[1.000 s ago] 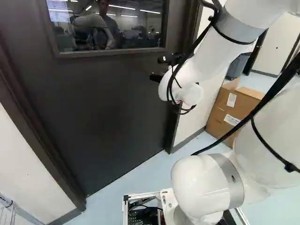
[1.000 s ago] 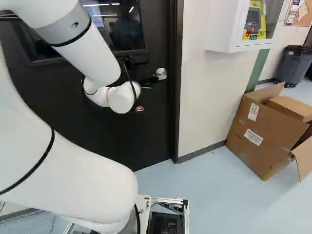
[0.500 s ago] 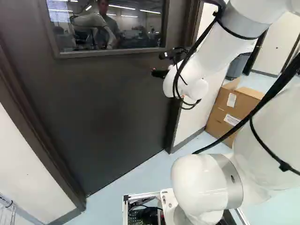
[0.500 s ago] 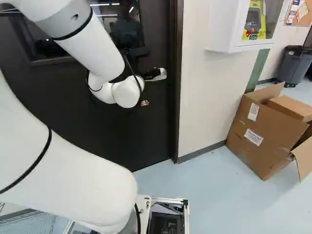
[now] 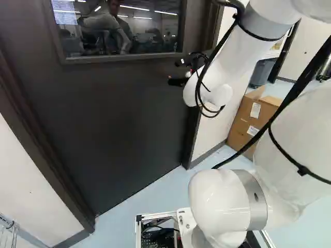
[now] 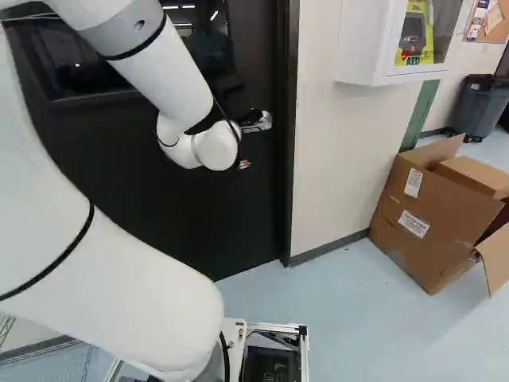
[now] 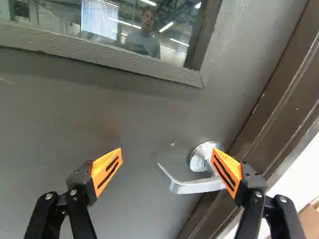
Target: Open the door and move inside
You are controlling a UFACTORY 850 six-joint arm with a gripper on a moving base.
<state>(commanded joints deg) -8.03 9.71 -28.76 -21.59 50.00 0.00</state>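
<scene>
Dark grey metal-look door [image 7: 129,119] fills background. Black two-finger gripper [image 5: 177,81] open, orange pads [image 7: 103,165] well apart; silver metal lever handle [image 7: 192,187] partly between them, one pad overlapping it near its round base, contact unclear; brown door frame [image 7: 279,112] beyond, then white wall [image 6: 338,159].

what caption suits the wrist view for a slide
Open gripper before the closed door, one finger overlapping the handle in view, not gripping it.
</scene>
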